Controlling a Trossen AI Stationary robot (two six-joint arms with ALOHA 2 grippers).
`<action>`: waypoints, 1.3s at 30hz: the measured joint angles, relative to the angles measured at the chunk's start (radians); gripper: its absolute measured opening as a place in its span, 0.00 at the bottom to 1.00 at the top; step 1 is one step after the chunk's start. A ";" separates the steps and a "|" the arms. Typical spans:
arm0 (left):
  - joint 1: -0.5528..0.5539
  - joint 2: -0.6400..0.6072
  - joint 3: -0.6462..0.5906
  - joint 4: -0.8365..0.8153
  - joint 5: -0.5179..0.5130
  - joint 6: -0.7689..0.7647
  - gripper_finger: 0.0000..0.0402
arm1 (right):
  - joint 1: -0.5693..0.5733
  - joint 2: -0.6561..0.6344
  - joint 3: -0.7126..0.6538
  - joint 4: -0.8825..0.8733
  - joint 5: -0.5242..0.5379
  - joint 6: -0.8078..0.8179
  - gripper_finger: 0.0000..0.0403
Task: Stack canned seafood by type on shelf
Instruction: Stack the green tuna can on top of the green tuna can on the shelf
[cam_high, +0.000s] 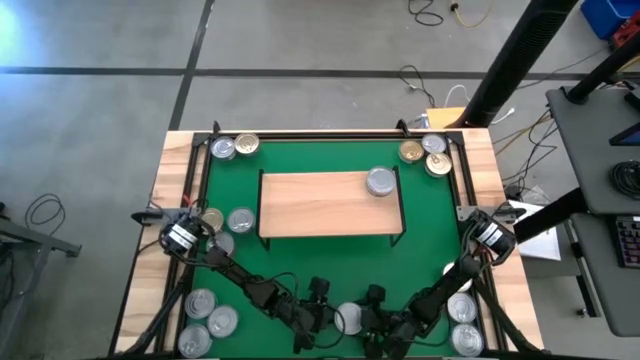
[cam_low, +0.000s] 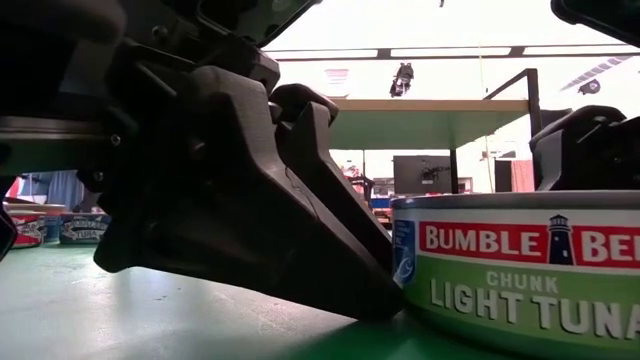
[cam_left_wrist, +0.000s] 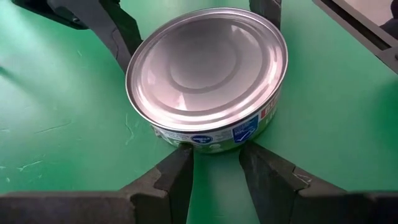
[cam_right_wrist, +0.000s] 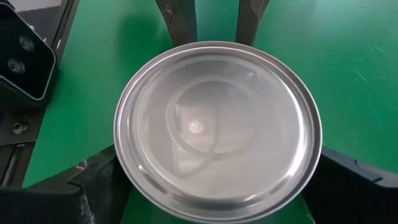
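Silver tuna tin (cam_right_wrist: 217, 127) sits upright on the green mat (cam_high: 430, 215) at the near edge, between my two arms; in the high view it shows at (cam_high: 348, 318). Label reads Bumble Bee chunk light tuna in the low view (cam_low: 520, 275).

My right end effector (cam_high: 375, 322) straddles this tin: one finger on either side of its rim in the right wrist view, spread wide, pads near the wall but I cannot confirm contact, so not yet a grasp.

My left end effector (cam_high: 318, 312) faces the same tin from the other side. Its fingers (cam_left_wrist: 158, 186) stand partly apart just beside the tin's wall, holding nothing; tips appear to touch or nearly touch the label.

The shelf (cam_high: 330, 205) stands mid-mat with one silver tin (cam_high: 380, 181) on its far right corner.

Other tins: groups at the far-left (cam_high: 232, 148) and far-right (cam_high: 426, 153) mat corners, a few left of the shelf (cam_high: 226, 222), more at near-left (cam_high: 205, 320) and near-right (cam_high: 463, 322).

Wooden surface (cam_high: 170, 185) frames the mat.
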 joint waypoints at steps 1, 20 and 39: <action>0.000 -0.004 0.000 -0.008 0.000 0.000 0.31 | 0.000 -0.006 0.001 -0.011 -0.009 0.000 0.91; -0.030 -0.373 0.007 -0.413 -0.085 0.157 0.31 | -0.049 -0.515 -0.001 -0.517 -0.114 -0.139 0.91; 0.101 -0.657 -0.062 -0.417 -0.085 0.290 0.31 | -0.698 -1.049 -0.032 -0.813 -0.327 -0.555 0.91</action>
